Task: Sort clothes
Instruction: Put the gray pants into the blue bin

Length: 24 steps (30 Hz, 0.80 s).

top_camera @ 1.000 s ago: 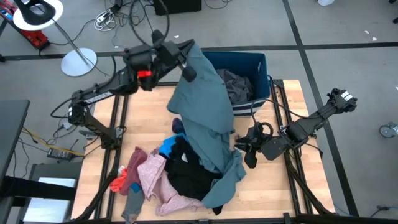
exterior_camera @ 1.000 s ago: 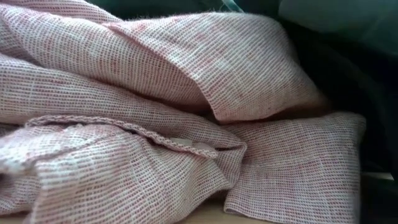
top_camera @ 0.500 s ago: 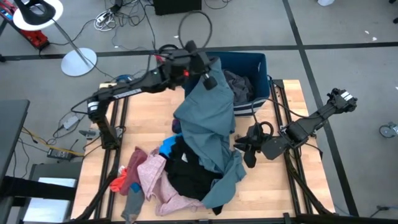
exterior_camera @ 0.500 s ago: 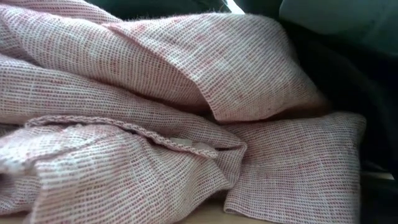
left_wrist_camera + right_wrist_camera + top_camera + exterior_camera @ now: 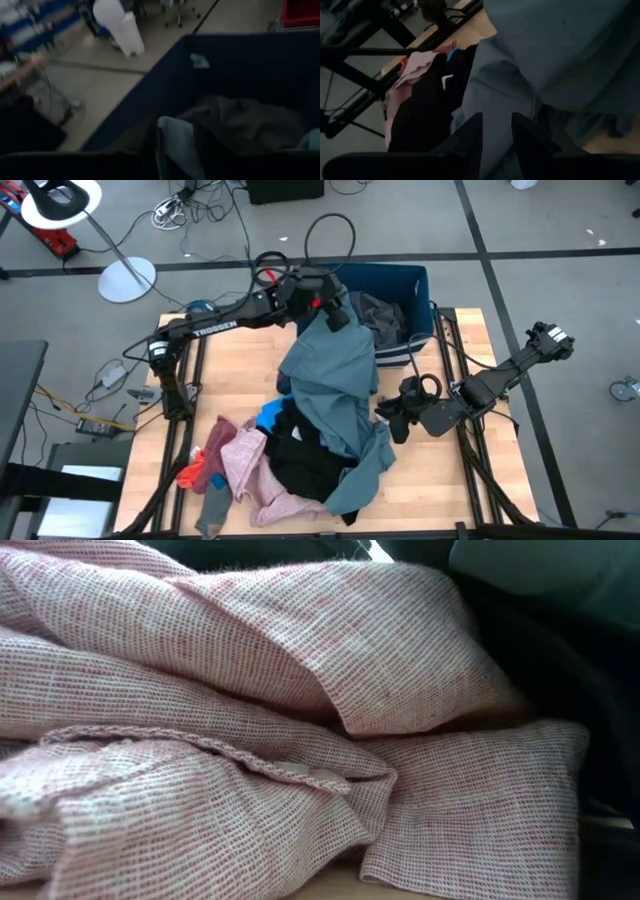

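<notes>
Nearest the low camera lies the pink garment (image 5: 250, 710), folded on the surface (image 5: 240, 355) and filling that view, so neither arm shows there. Behind it, the high view shows the heap of clothes: a black garment (image 5: 300, 455), a bright blue piece (image 5: 270, 418) and a red-orange piece (image 5: 192, 472). The right gripper (image 5: 393, 420) is raised beside the heap, its fingers slightly apart and holding the edge of the teal-grey garment. Farther back, the left gripper (image 5: 333, 312) is opening at the top edge of the teal-grey garment (image 5: 335, 395) at the rim of the bin (image 5: 400, 275), while the garment's lower end trails onto the heap. To do this step well, I judge the left arm should carry the cloth past the rim before letting go, so the tail follows it in. The left wrist view and the high view look inside the bin, where a dark grey garment (image 5: 250, 122) already lies.
</notes>
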Each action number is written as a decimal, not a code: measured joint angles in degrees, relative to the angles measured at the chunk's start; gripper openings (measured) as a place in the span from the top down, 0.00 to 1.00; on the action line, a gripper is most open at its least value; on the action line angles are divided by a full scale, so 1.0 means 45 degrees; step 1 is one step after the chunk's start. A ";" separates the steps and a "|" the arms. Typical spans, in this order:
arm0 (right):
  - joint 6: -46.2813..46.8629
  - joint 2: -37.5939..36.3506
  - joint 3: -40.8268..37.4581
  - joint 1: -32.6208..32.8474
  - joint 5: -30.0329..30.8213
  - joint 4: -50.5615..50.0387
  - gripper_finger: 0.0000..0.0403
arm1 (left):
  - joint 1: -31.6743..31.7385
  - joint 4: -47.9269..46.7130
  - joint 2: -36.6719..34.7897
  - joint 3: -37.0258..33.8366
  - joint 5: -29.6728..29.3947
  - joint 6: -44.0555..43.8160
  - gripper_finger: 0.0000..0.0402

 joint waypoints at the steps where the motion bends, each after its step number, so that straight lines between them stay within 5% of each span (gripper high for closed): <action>1: 0.0011 0.0000 0.0000 0.0000 0.0119 0.0012 0.74 | 0.0049 -0.0243 0.0000 0.0000 -0.0008 -0.0129 0.61; 7: -0.0004 0.0000 0.0000 -0.0005 0.0478 0.0068 0.74 | -0.0032 -0.0905 -0.0038 -0.0003 0.0046 0.0503 0.46; 14: -0.0138 0.0000 0.0000 -0.0010 0.0525 -0.0006 0.74 | -0.0329 -0.1319 -0.0392 0.0107 -0.0092 0.0664 0.45; 24: -0.0435 0.0000 0.0000 -0.0010 0.0549 -0.0083 0.74 | -0.0358 -0.5564 -0.0478 0.2432 0.0552 -0.1408 0.46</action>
